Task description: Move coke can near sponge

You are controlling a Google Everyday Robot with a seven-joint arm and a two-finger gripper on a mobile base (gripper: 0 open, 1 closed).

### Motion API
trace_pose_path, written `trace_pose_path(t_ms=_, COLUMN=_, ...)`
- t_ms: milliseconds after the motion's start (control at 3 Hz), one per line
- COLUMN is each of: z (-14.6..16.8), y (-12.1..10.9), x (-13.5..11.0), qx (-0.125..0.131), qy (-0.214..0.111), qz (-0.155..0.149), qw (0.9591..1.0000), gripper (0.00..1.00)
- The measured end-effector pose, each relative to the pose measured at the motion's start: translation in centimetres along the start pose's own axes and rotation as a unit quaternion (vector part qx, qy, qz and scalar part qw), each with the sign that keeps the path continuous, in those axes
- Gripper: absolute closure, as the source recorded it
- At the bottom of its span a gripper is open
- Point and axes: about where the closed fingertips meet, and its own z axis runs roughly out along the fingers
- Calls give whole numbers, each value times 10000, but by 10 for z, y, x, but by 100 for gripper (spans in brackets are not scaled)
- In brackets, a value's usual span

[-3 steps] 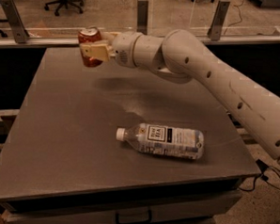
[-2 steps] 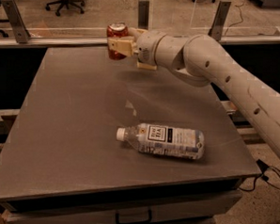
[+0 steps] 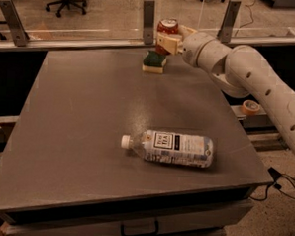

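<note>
1. Gripper (image 3: 166,42) is at the far edge of the table (image 3: 77,136), closed on the can (image 3: 167,27) from the side. The cream fingers (image 3: 170,41) wrap the lower half of the can, which is upright and looks to be held clear of the surface.
2. Change: a second ago the can was carried over the far-left part of the table. It then slid rightward along the back edge, and now hangs further right again.
3. The sponge (image 3: 154,61) was mostly hidden in the earlier views and is now in plain sight. It lies just below the gripper and a touch to its camera-left, green side up.
4. Meaning for the task: the can is already near the sponge but not yet set down. My judgement is that what remains is a short lowering beside the sponge, then a release. The risk is landing on the sponge's edge and tipping the can.
5. The bottle (image 3: 173,147) lies on its side well apart from the gripper, toward the near edge, where it was before.
6. Writing: the can's red side shows pale marks but no word I can read. The bottle carries a light label with dark lettering — too small to read with confidence.
</note>
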Motion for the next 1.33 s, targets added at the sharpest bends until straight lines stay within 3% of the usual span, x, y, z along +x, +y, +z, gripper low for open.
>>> trace_pose_path(t_ms=333, z=-32, y=-48, x=4, qx=486, qy=73, qz=-125, qw=9987, gripper=100)
trace_pose_path(t_ms=667, z=-53, y=-65, x=20, qx=690, qy=331, qz=-67, qw=9970, gripper=100)
trace_pose_path(t_ms=1000, z=-58, y=-60, x=45, qx=642, qy=554, qz=161, qw=9963, gripper=100)
trace_pose_path(t_ms=1333, z=-50, y=-48, x=62, qx=478, qy=677, qz=431, qw=9956, gripper=84)
